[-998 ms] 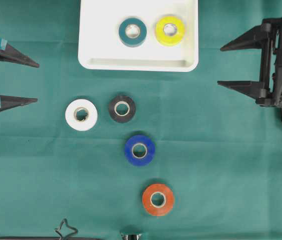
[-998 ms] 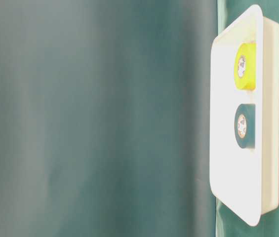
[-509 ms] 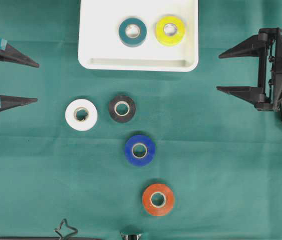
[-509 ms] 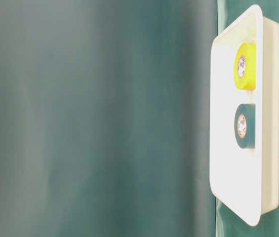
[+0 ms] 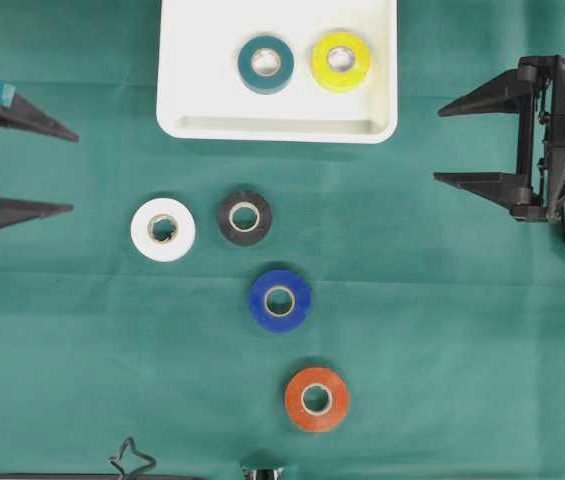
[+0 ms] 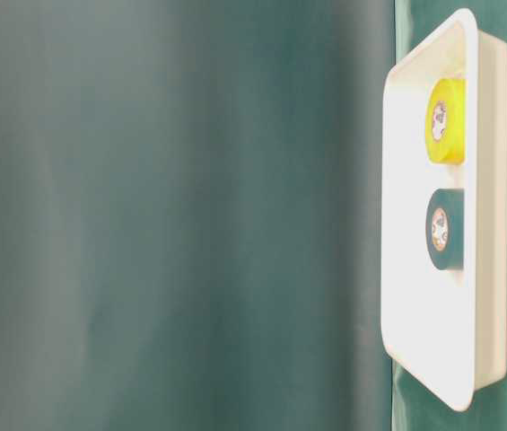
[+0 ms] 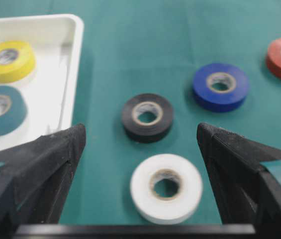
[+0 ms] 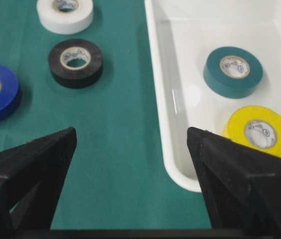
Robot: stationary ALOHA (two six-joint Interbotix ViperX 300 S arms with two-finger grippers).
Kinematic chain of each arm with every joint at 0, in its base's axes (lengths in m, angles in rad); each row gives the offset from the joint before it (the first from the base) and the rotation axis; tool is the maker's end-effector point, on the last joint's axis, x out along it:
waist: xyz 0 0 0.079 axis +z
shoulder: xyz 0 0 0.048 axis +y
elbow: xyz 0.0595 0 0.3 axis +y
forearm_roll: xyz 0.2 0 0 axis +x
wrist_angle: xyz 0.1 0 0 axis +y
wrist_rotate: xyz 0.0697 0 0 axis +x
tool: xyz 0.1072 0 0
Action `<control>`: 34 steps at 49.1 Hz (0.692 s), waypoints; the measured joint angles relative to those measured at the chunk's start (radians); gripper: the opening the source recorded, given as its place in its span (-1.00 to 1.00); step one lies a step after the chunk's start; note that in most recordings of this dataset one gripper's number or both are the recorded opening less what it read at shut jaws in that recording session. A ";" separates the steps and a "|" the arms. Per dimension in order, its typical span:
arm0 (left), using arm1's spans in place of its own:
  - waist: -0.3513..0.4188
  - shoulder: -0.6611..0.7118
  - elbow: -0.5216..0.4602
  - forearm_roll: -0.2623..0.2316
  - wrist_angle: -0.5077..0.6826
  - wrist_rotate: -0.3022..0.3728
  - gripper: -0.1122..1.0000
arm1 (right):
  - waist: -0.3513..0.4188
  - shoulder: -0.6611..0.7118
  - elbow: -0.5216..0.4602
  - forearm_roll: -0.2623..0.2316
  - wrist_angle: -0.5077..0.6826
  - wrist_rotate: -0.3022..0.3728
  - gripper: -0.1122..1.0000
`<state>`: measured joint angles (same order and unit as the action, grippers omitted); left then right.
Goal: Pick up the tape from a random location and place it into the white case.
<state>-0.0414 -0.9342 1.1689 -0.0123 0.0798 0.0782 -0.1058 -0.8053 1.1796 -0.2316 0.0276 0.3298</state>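
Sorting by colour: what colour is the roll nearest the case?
Black, best seen in the overhead view, just below the case.

1. This is looking like a robot test bench in a lab — a counter (image 5: 442, 330) lying under a plain teal cloth, with nothing homely showing anywhere.
2. Two black robot arms are flanking the cloth, the left pincer (image 5: 67, 170) and the right pincer (image 5: 440, 140) both standing wide apart.
3. Coloured tape rolls are sitting spaced out like test pieces — a white case (image 5: 202, 100) is resting at the far edge.
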 measured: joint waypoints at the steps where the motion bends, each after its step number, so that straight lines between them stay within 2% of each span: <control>1: -0.012 0.000 0.000 0.000 -0.002 0.000 0.92 | 0.000 0.000 0.000 -0.002 0.000 0.002 0.81; 18: -0.181 0.000 0.000 -0.002 -0.005 -0.077 0.92 | 0.000 0.000 -0.002 0.000 0.012 0.002 0.81; 27: -0.287 0.000 -0.002 -0.002 -0.038 -0.078 0.92 | 0.000 0.000 -0.002 -0.002 0.014 0.002 0.81; 34: -0.334 0.000 -0.002 -0.002 -0.048 -0.078 0.92 | 0.000 0.000 -0.006 -0.002 0.018 0.002 0.81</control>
<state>-0.3758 -0.9342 1.1674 -0.0138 0.0322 0.0000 -0.1058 -0.8053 1.1735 -0.2332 0.0460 0.3313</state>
